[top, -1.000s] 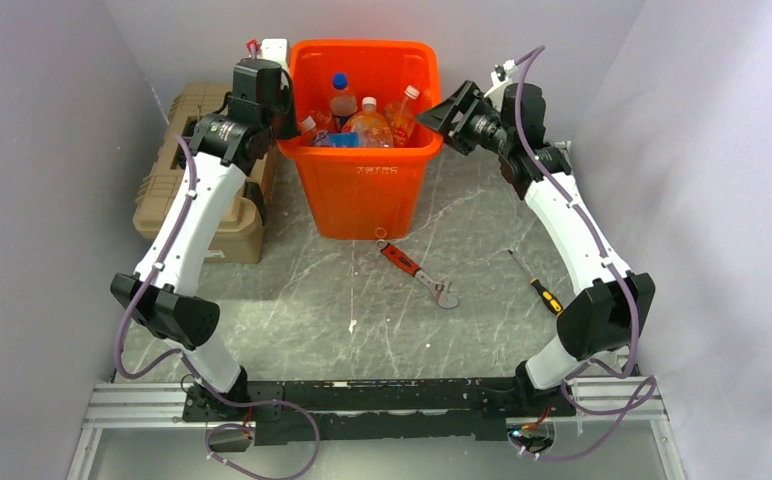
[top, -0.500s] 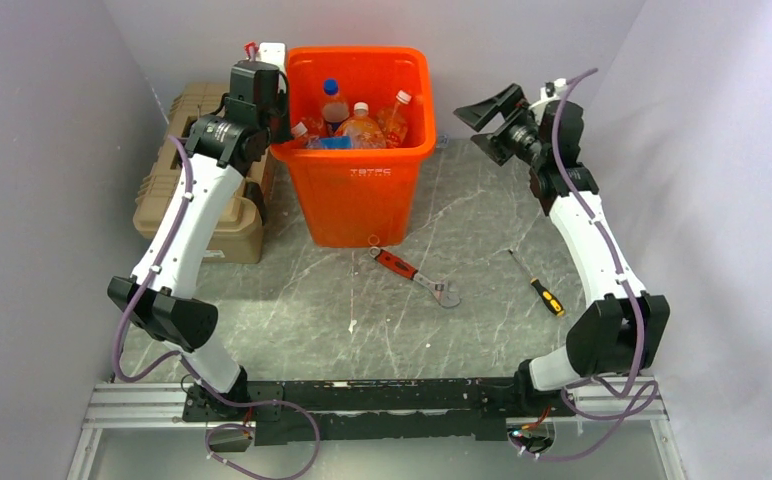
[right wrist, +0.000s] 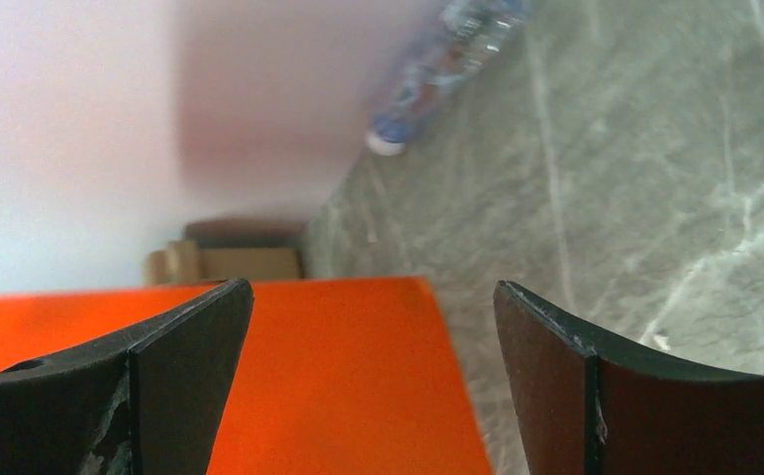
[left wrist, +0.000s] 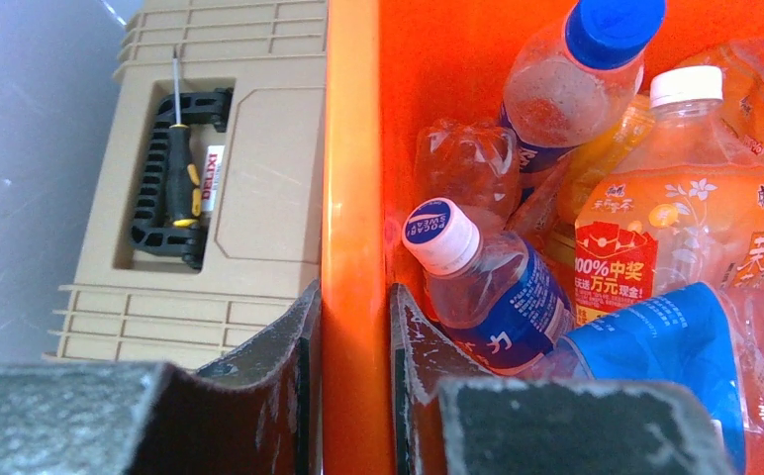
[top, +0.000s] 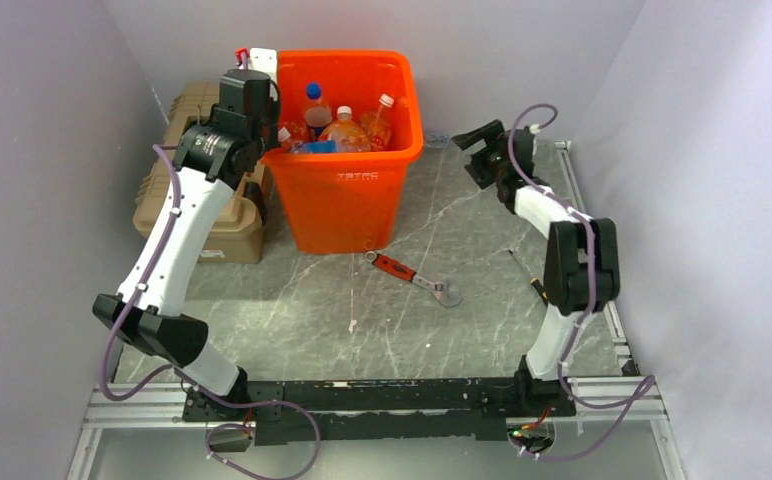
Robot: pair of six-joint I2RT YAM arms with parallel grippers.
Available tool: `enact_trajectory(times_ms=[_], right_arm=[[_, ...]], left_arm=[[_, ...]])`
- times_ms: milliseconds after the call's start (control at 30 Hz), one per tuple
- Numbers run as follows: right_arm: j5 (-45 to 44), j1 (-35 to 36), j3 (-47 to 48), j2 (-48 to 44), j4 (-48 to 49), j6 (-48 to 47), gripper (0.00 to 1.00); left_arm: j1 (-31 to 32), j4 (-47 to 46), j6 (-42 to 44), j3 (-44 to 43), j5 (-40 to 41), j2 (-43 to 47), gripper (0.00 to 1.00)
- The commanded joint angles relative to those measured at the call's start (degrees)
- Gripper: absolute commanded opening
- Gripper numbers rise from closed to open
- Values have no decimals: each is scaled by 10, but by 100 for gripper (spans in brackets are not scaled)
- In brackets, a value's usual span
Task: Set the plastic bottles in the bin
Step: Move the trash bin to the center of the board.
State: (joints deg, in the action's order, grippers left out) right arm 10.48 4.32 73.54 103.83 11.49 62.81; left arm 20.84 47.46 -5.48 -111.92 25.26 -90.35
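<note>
The orange bin [top: 342, 200] stands at the back of the table and holds several plastic bottles. Among them are a blue-capped one [left wrist: 566, 79], a white-capped one with an orange label [left wrist: 695, 198] and a white-capped one with a blue label [left wrist: 487, 287]. My left gripper [left wrist: 355, 297] is shut on the bin's left wall [left wrist: 353, 198], one finger outside and one inside. My right gripper [right wrist: 373, 287] is open and holds nothing, off to the right of the bin [right wrist: 338, 376]. One more bottle [right wrist: 437, 74] lies on the floor by the back wall.
A tan toolbox [top: 197, 190] stands just left of the bin, with a small screwdriver [left wrist: 175, 168] in its lid recess. A red-handled wrench [top: 412, 278] lies in front of the bin. Grey walls close in on the left, back and right.
My right gripper moved away from the bin's right rim, opened wider and came down. The bin, held by my left gripper, slid to the left toward the toolbox.
</note>
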Motion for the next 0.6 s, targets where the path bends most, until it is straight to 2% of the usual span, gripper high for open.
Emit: enact_trajectory(times_ms=[0,200,233,367,467,567], right_arm=[[-67,22,41,71,84,39,96],[-103,33,136,197,78,77,96],[-110,34,155,220,75,84,96],[-127,34,224,298,70,118,96],[-139,37,261,342,71,137,96],[-151,41,312,385,57,155,96]], left_arm=[[-4,-89,88,5,84,64,0],[-4,-95,59,47,46,69,1],[-4,-99,58,56,40,73,7],[-4,-112,33,83,24,86,46],[-4,-118,26,95,11,101,67],[-4,-121,19,108,-8,118,96]])
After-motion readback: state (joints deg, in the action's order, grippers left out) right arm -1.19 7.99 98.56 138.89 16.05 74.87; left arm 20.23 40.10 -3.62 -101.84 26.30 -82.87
